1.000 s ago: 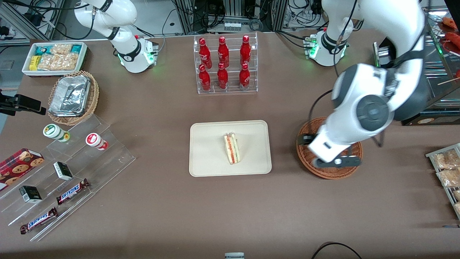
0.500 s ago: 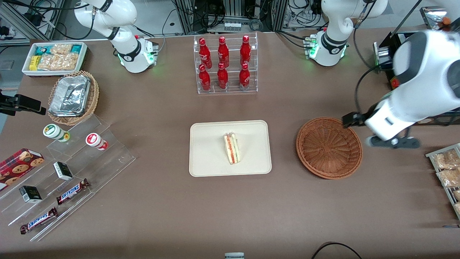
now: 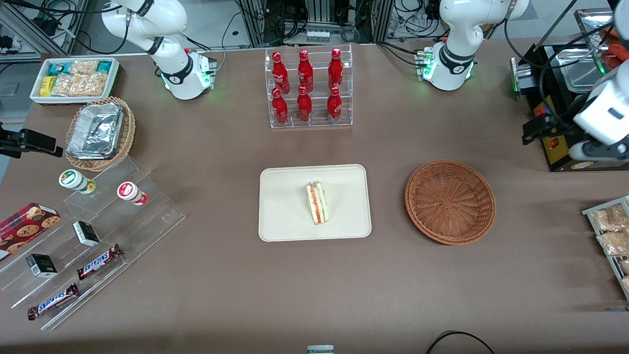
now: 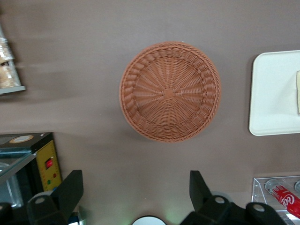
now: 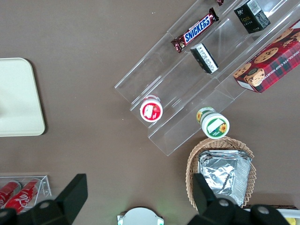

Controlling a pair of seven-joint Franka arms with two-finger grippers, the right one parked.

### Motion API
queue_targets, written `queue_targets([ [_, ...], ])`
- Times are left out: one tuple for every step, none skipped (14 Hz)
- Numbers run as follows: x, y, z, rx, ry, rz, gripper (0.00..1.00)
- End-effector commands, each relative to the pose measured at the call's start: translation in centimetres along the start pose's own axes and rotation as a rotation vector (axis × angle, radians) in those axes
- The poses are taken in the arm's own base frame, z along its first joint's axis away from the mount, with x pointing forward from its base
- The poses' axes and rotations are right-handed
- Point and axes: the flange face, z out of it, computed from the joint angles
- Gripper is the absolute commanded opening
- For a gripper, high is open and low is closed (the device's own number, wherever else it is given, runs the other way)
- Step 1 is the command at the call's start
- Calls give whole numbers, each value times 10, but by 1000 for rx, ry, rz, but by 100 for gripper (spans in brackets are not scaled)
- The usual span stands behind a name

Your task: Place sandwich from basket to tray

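The sandwich (image 3: 318,202) lies on the tray (image 3: 285,206), the basket (image 3: 450,201) beside it, while the gripper (image 4: 136,197) hangs high with fingers spread, holding nothing.

Muted brown desk (image 3: 221,295), with reds, creams and wicker tones on it.

The sandwich (image 3: 318,202) is pale bread with red-orange and green stripes along its cut edge, on a plain cream-beige tray (image 3: 285,216). The basket (image 3: 450,201) is reddish-brown wicker, woven in rings around radial spokes. The bottles (image 3: 305,86) are glossy red with white script, in a clear rack. A lighter tan wicker basket (image 3: 128,129) holds silver foil. The cookie box (image 3: 24,224) is red tartan. The candy bars (image 3: 98,261) are dark brown with white lettering. The gripper (image 3: 597,150), over the desk's edge at the working arm's end, is white with black jaws.
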Motion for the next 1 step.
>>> queue_targets([
  [-14, -6, -12, 17, 13, -2, 100],
])
